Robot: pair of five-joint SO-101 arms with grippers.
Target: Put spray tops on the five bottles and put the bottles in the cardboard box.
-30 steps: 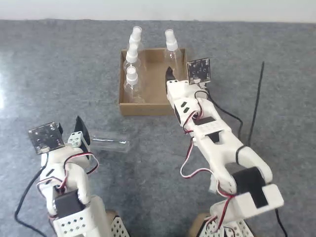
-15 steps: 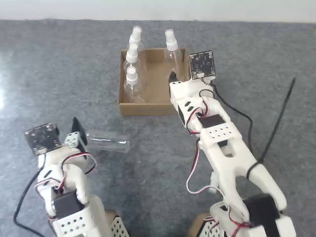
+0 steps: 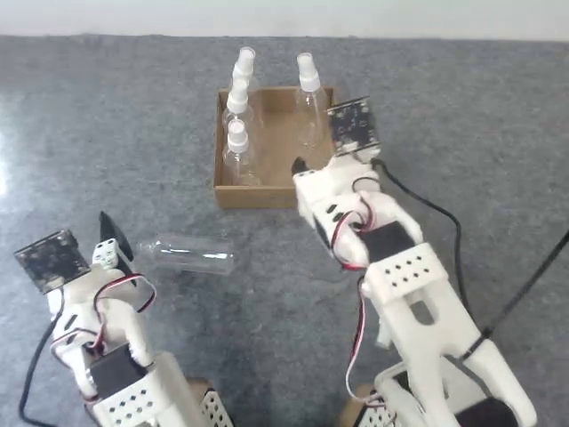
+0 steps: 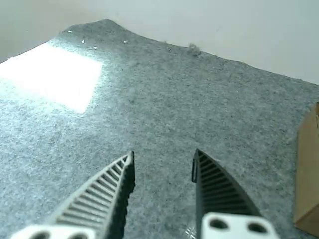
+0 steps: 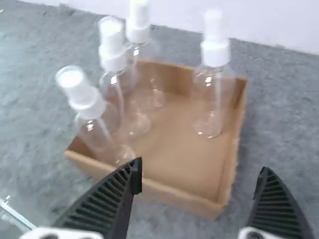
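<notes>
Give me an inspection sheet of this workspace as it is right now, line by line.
Surface: grey felt mat, lying flat.
Job's things: cardboard box holds four upright bottles with spray tops; a fifth bottle lies on its side on the mat outside the box, no spray top seen on it.
Clutter: nothing seen.
Grippers: left gripper open above bare mat; right gripper open by the box's near wall.
Cables: black cable trails beside the right arm; red and white wires run along the arms.
Surroundings: pale wall behind the mat.

Both arms hover, left end effector parted, right end effector spread wide.
</notes>
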